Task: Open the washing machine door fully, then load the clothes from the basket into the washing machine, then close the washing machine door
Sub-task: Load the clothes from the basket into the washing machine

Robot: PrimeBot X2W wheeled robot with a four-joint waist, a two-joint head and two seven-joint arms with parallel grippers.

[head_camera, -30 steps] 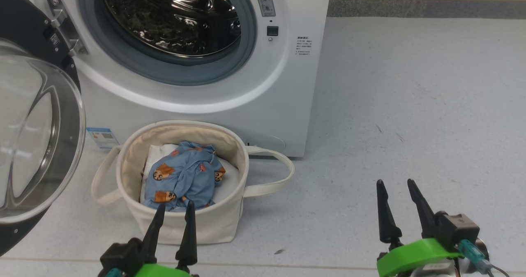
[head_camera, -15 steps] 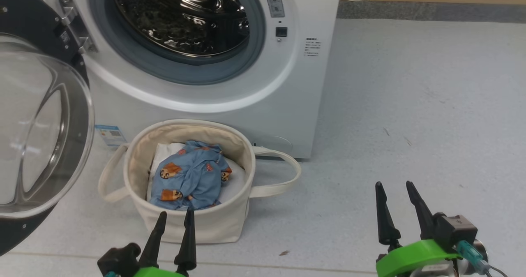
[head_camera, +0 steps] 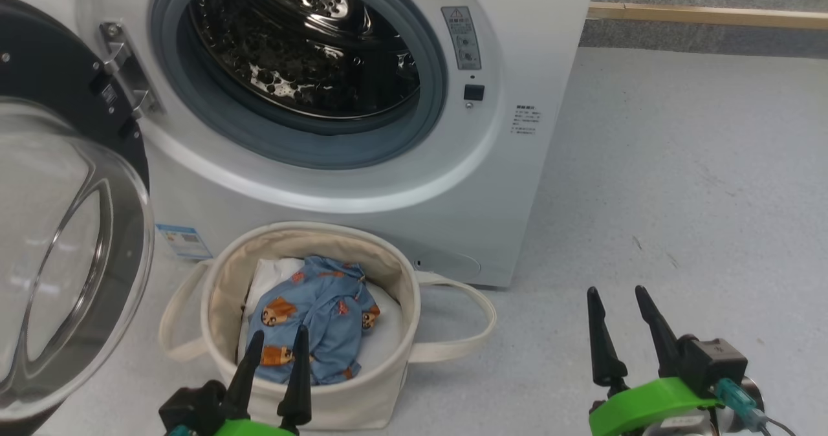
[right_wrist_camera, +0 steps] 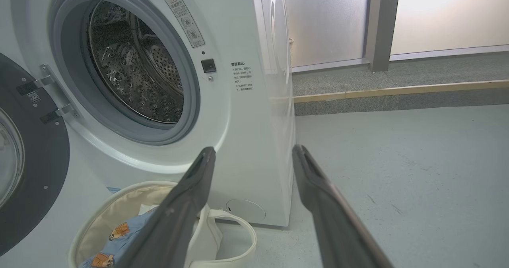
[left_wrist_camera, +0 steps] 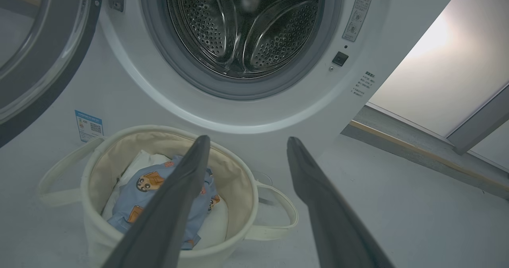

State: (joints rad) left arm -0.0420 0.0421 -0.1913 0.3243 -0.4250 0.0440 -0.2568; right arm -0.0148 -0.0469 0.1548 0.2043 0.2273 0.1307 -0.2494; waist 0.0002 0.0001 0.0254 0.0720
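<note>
- White front-loading washing machine (head_camera: 362, 184) at the top of the head view, port uncovered, steel drum (head_camera: 304, 54) bare behind the grey gasket (head_camera: 430, 99).
- Pale grey floor (head_camera: 679, 196) to the right of the washer, edged at the back by a low step with a wooden strip (head_camera: 705, 15).
- Washing machine door (head_camera: 71, 229) swung out on its hinge to the left of the port, black rim and bulging clear glass turned toward the camera.
- Cream canvas basket (head_camera: 352, 403) on the floor just in front of the washer, below the port, one loop handle (head_camera: 491, 319) lying out to the right.
- Plain white cloth (head_camera: 278, 274) inside the basket, under the garment.
- Clothes (head_camera: 323, 319), light blue with orange-brown bear faces, crumpled on top of the white cloth in the basket.
- Right gripper (head_camera: 615, 289) at lower right over bare floor, well apart from the basket, fingers spread wide, nothing held.
- Left gripper (head_camera: 279, 331) at lower left by the basket's near rim, tips pointing toward the garment, fingers spread wide, nothing between them.
- Small blue label (head_camera: 183, 240) on the washer's lower left corner, just beside the basket.
</note>
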